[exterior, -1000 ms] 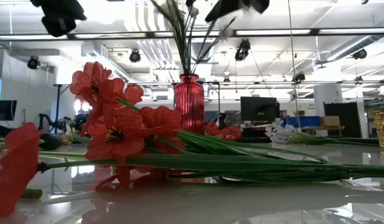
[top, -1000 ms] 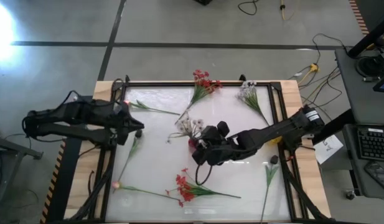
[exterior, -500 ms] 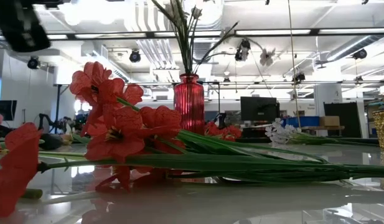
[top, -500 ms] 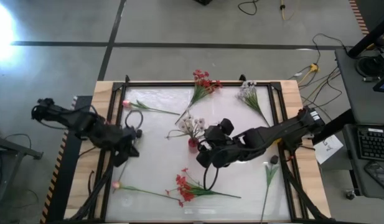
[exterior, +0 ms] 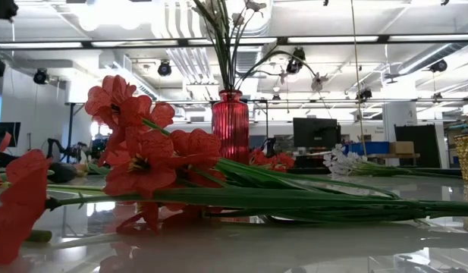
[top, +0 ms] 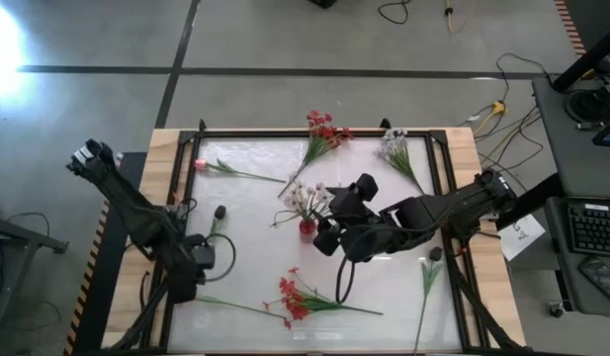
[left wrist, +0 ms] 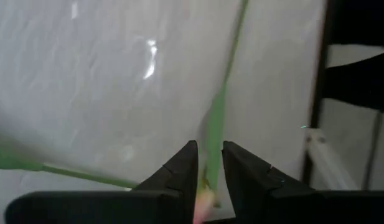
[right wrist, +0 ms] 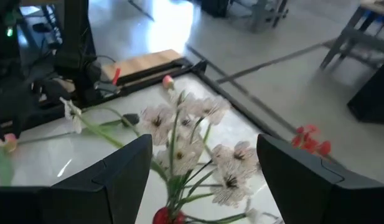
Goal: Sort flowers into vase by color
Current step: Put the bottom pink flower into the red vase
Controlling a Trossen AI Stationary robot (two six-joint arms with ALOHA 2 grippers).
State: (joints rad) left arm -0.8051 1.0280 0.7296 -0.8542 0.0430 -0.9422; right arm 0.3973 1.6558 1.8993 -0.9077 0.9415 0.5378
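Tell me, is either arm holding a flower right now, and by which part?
The left gripper is still above a pink bud's flower lying on the table, not holding it. The right gripper is open, holding nothing, above the vase.

Grey concrete floor point(top: 285, 40), ceiling strip lights point(exterior: 347, 39) — perhaps a workshop

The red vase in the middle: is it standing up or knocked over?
Upright. The low view shows the red vase standing on the table with pale white flowers rising from its mouth.
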